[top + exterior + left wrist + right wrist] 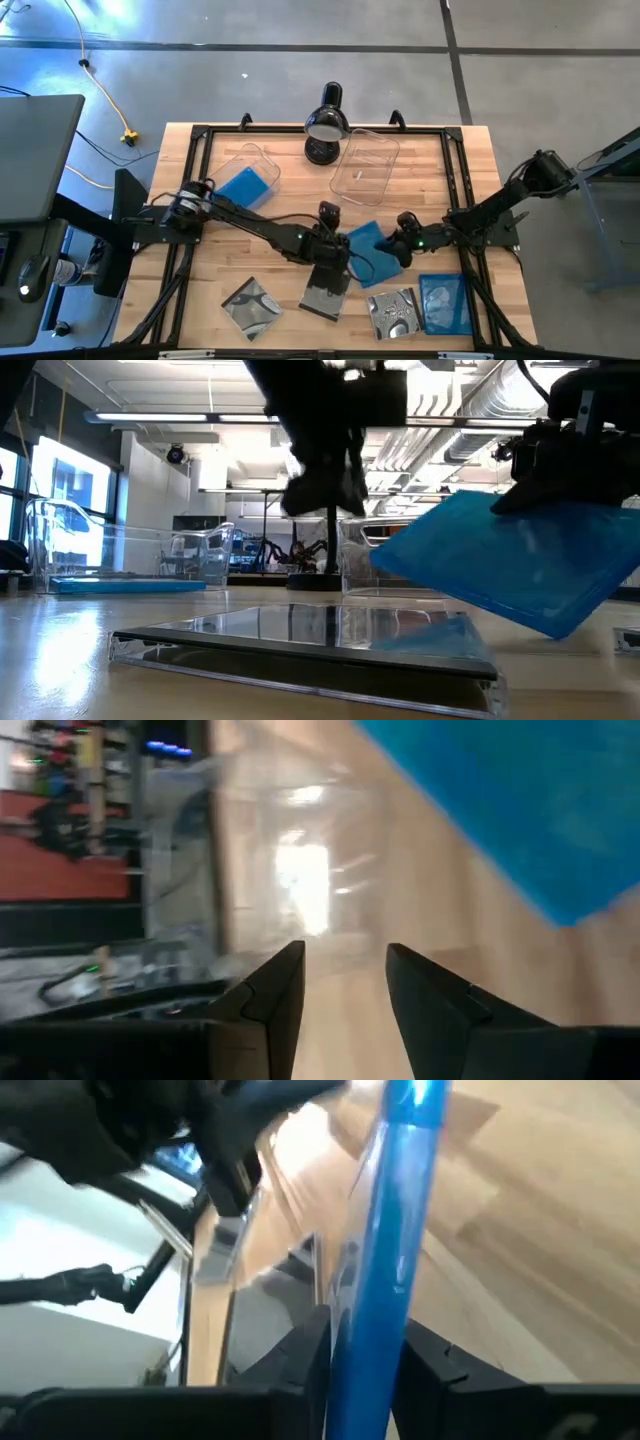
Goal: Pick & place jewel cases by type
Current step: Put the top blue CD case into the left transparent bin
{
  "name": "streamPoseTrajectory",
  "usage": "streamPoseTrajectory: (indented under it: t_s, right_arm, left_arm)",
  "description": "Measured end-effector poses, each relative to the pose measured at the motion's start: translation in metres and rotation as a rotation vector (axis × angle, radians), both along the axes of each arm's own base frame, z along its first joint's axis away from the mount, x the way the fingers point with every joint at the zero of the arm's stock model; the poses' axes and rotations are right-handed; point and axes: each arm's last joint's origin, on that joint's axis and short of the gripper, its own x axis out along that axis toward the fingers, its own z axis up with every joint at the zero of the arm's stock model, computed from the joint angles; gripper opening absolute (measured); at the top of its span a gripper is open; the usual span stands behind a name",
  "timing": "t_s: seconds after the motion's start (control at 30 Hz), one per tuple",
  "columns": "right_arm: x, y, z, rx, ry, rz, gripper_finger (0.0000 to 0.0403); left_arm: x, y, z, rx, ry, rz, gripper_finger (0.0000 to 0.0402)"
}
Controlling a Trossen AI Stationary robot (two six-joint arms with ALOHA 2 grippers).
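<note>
Holding the blue case [366, 246] tilted off the table, your right gripper [400, 243] grips its edge; the left gripper [330, 268], fingers apart and empty, hovers above the clear case [324, 296].

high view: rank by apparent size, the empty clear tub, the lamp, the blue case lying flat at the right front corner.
1. Empty clear tub, clearly largest.
2. Blue case lying flat and lamp: too close to rank. The lamp stands upright, so from above only its head and base show, and it is nearer the camera.
</note>
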Motion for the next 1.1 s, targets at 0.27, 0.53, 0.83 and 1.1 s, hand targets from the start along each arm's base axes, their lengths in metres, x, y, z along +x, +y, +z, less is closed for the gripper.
streamPoseTrajectory:
  t_s: [0.27, 0.53, 0.83, 1.1]
  right_arm:
    - [0.004, 0.001, 0.014, -0.043, -0.15, -0.016, 0.0047]
    - [0.006, -0.001, 0.023, -0.094, -0.238, -0.09, 0.0018]
    - [0.05, -0.003, 0.07, -0.296, -0.345, -0.118, 0.0035]
    - [0.129, -0.035, 0.116, -0.584, -0.306, -0.266, 0.0017]
  left_arm:
    - [-0.032, 0.011, 0.059, 0.108, -0.043, 0.066, 0.0138]
    - [-0.078, 0.026, 0.132, 0.17, -0.188, 0.14, 0.0138]
    - [-0.133, 0.043, 0.201, 0.15, -0.392, 0.174, 0.0138]
    - [-0.175, 0.056, 0.241, 0.182, -0.527, 0.24, 0.0138]
